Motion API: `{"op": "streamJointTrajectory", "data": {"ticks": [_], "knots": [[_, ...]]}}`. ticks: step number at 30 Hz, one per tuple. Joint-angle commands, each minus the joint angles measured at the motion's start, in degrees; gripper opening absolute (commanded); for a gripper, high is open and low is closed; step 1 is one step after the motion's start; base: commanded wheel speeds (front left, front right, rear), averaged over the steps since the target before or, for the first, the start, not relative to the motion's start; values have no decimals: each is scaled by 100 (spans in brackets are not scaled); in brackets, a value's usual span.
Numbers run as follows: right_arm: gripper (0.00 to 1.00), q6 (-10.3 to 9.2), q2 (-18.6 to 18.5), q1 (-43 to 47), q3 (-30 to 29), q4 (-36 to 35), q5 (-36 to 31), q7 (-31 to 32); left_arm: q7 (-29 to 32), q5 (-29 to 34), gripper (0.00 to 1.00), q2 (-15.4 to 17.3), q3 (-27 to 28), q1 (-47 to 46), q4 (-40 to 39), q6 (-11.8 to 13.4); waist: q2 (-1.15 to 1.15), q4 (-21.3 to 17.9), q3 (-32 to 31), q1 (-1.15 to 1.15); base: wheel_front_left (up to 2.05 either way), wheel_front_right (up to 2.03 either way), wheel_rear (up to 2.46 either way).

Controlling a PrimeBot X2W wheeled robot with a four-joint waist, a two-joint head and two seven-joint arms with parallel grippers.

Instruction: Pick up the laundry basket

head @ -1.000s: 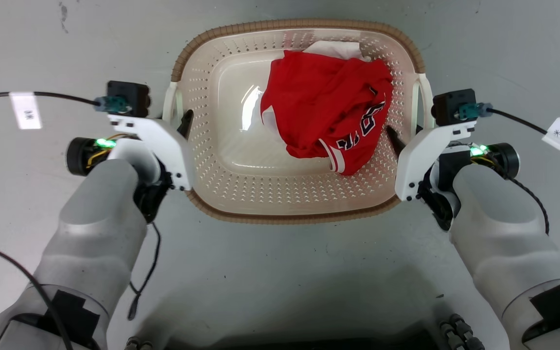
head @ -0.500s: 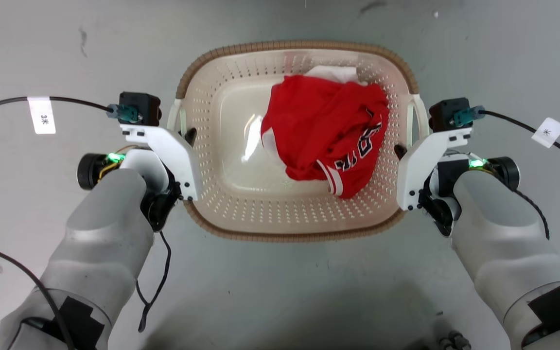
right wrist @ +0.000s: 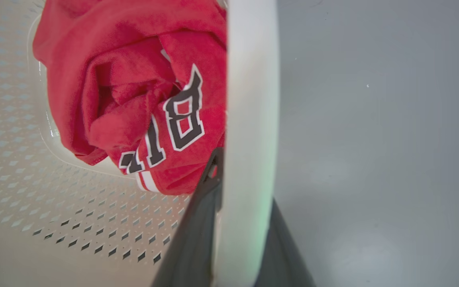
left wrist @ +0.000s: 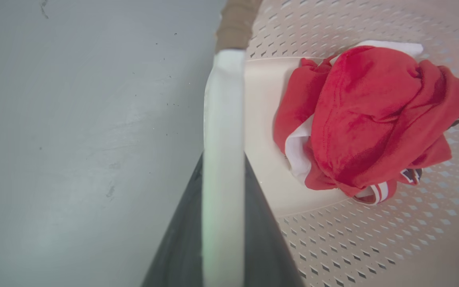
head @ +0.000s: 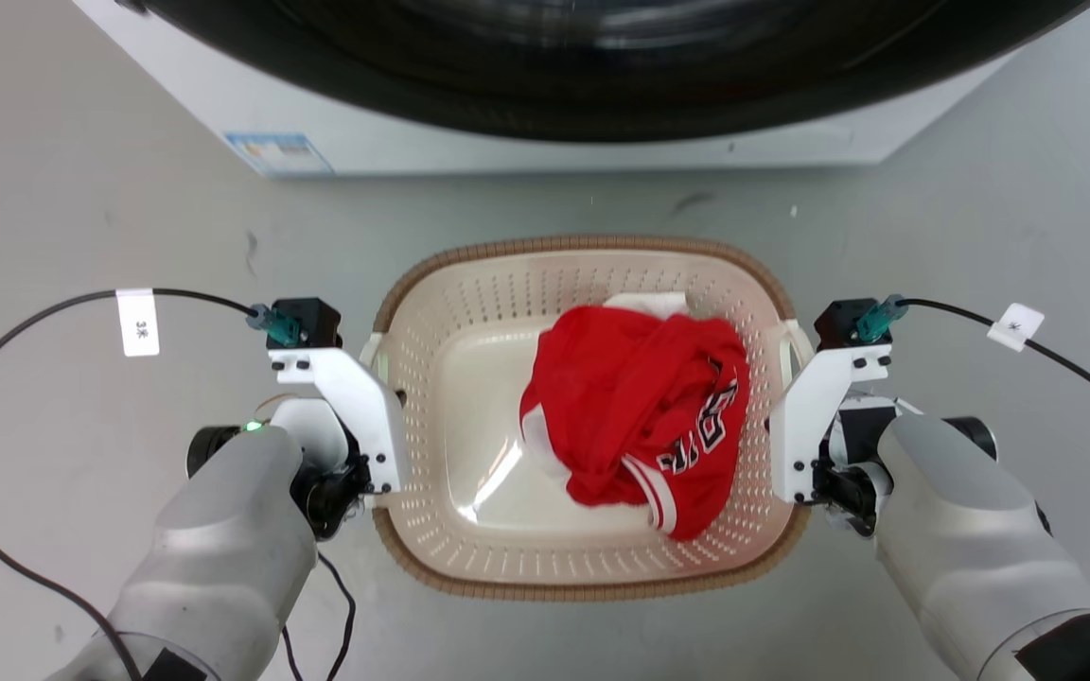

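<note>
Left hand: clamped on the laundry basket by its left handle.
Right hand: clamped on the right handle; the basket sits between both hands.
Risk: an uneven lift tilts it, a smooth handle slips, and the red jersey spills.

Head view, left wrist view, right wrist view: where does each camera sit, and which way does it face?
Head view: on the head, facing down at the basket before a washer; it shows the left pincer and right pincer at its sides.
Left wrist view: along its fingers, across a handle, into the basket.
Right wrist view: likewise, from the opposite side.
Shared: all show the shirt.
</note>
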Motion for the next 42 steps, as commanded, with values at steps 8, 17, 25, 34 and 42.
{"op": "streamJointTrajectory", "data": {"ticks": [8, 17, 25, 34, 42], "knots": [[0, 20, 62, 165, 133, -121, 350, 513, 386, -369, 0, 65, -171, 212, -50, -30, 0, -45, -1184, 0, 0, 0, 0], [0, 24, 63, 85, 206, -154, 728, 1222, 875, -713, 0, 152, -311, 298, -44, -30, 0, -54, -1856, 0, 0, 0, 0], [0, 27, 70, -14, 236, -108, 960, 1837, 1324, -982, 0, 138, -371, 311, 15, -30, 0, -50, -2269, 0, 0, 0, 0], [0, 40, 70, 350, 89, -7, 1254, 2446, 1787, -1220, 0, 181, -453, 500, 89, -30, 0, -72, -2687, 0, 0, 0, 0], [0, 41, 71, 584, 24, 23, 1400, 2703, 2010, -1342, 0, 200, -522, 648, 111, -30, 0, -78, -2866, 0, 0, 0, 0]]}}
